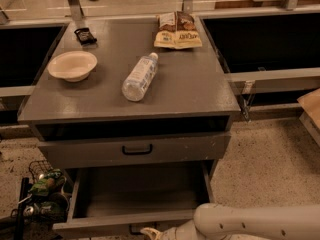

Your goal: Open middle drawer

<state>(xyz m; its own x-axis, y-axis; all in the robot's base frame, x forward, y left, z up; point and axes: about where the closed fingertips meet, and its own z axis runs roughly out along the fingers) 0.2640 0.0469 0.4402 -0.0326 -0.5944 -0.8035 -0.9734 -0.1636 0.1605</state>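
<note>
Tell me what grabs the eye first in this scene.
The middle drawer stands pulled out, its plain grey inside showing, below an upper drawer with a black handle. The gripper sits at its front edge, at the bottom of the view, on a white arm. On the cabinet top rest a plastic water bottle, a pale bowl and a snack bag.

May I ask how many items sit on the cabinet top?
4: white round bowl left, small black object back left, clear plastic bottle centre, printed snack bag back. Robot hand below, at front of open grey drawer.
</note>
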